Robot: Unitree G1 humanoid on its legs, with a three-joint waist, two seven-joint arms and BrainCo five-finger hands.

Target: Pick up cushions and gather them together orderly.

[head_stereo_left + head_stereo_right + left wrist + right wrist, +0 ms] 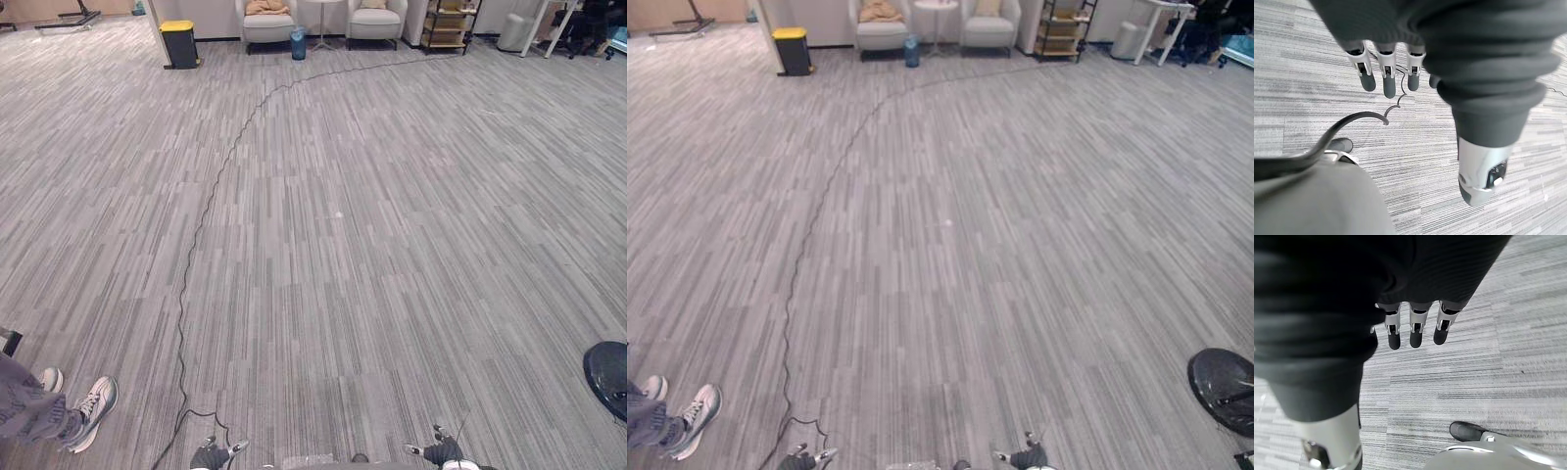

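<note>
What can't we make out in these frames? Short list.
Cushions on the far armchairs: too small in both eye views; count and shape unclear.
Person: shoes and a trouser leg show; the rest is cut by the left edge.
Black round base: cut by the right edge; what it carries is unclear.

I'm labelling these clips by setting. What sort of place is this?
Likely an office lounge: grey striped carpet, two pale armchairs by a small round table, and a yellow-lidded bin.
</note>
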